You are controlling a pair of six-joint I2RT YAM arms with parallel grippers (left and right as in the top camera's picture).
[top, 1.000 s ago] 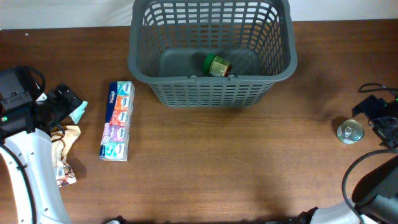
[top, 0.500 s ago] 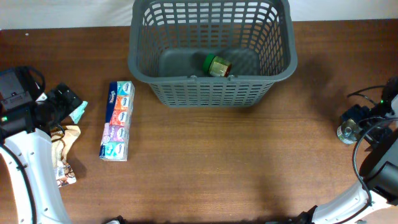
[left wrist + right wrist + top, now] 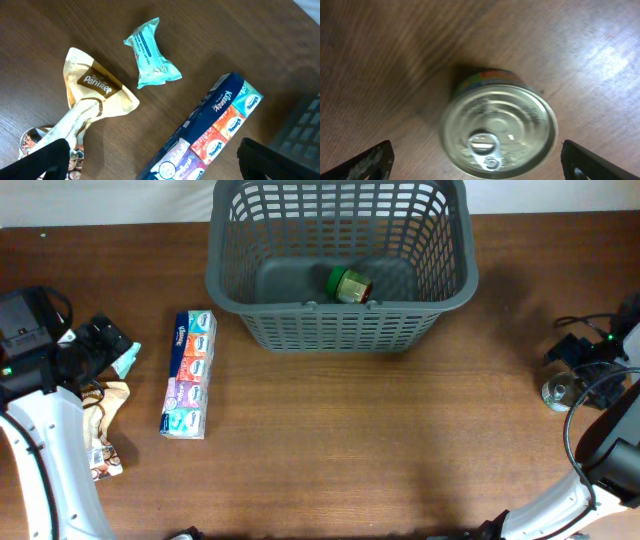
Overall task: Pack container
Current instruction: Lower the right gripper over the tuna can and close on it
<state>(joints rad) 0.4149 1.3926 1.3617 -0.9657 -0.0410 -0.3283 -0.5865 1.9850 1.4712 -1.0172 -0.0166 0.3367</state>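
The container (image 3: 340,328), a large dark grey slotted basket, stands at the back centre and holds a jar with a green lid (image 3: 350,284). My right gripper (image 3: 574,358) is open above a silver pull-tab can (image 3: 556,392) at the right edge. In the right wrist view the can (image 3: 497,127) lies between the spread fingers (image 3: 477,167), untouched. My left gripper (image 3: 106,340) is open and empty at the far left. In its wrist view a multicolour tissue pack (image 3: 205,137) lies at the lower right.
The tissue pack (image 3: 190,373) lies left of the basket. A teal wrapped packet (image 3: 151,54) and a cream snack bag (image 3: 90,97) lie by the left gripper. Cables trail at the right arm (image 3: 600,380).
My right gripper swung left from the table's edge to over the can and moved down. The can, the left arm and the other things have not moved.
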